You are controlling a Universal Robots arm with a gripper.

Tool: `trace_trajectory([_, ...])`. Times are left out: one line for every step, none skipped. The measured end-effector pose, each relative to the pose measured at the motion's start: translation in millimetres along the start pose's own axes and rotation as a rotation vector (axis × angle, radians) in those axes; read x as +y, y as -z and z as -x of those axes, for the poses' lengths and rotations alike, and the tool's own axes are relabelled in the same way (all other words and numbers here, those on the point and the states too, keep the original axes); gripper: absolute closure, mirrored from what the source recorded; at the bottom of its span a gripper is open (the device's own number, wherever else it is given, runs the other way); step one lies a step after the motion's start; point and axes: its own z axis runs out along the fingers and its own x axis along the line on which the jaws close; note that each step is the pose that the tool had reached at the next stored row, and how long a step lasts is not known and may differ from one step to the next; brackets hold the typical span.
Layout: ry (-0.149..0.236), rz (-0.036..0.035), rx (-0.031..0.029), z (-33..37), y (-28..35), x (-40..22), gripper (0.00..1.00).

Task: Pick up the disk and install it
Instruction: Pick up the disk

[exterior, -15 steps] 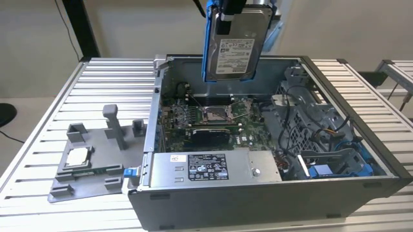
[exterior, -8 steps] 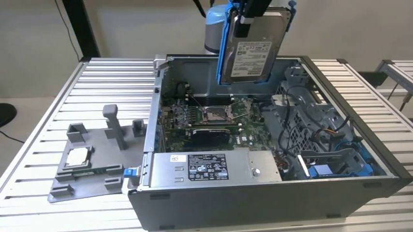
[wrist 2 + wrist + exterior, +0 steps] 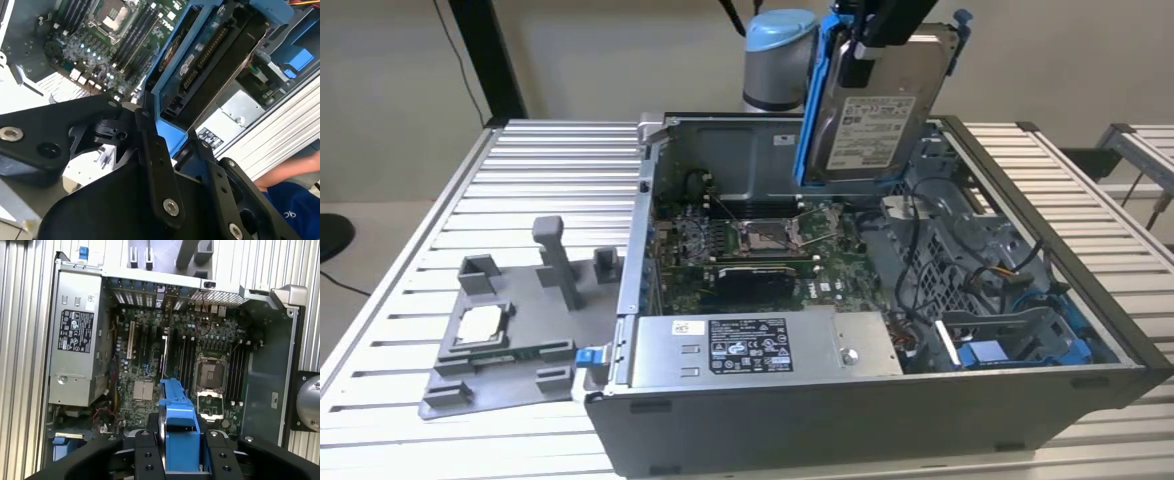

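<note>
The disk, a silver-grey drive with a white label and a blue carrier frame, hangs upright above the far side of the open computer case. My gripper is shut on its upper end. In the second wrist view the disk runs away from the black fingers, and the gripper clamps its blue frame. The first wrist view looks straight down the blue frame of the disk, held in the gripper, over the motherboard.
The case lies open on a slatted metal table. Inside are an empty CPU socket, a grey power-supply box and a blue drive bay. A grey fixture with a small chip stands at the exterior view's left. A person's blue sleeve is near.
</note>
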Motion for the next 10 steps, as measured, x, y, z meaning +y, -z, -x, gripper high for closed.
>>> trace_trajectory([0.000, 0.0002, 0.0000, -2.0, 0.3, -1.8, 1.00])
trace_trajectory([0.000, 0.0002, 0.0000, -4.1, 0.5, -3.5, 1.00])
trace_trajectory([0.000, 0.0003, 0.0000, -6.1, 0.7, -5.2, 1.00])
trace_trajectory([0.000, 0.0004, 0.0001, -8.1, 0.9, -6.8, 1.00])
trace_trajectory([0.000, 0.0005, 0.0000, -10.1, 1.2, -8.6, 1.00])
trace_trajectory([0.000, 0.0006, -0.0001, -12.3, 1.4, -10.4, 1.00])
trace_trajectory([0.000, 0.0007, -0.0001, -14.4, 1.6, -12.2, 1.00])
trace_trajectory([0.000, 0.0008, -0.0001, -16.4, 1.8, -13.9, 1.00])
trace_trajectory([0.000, 0.0008, 0.0000, -18.3, 2.1, -15.5, 1.00])
trace_trajectory([0.000, 0.0010, 0.0000, -20.4, 2.3, -17.3, 1.00])
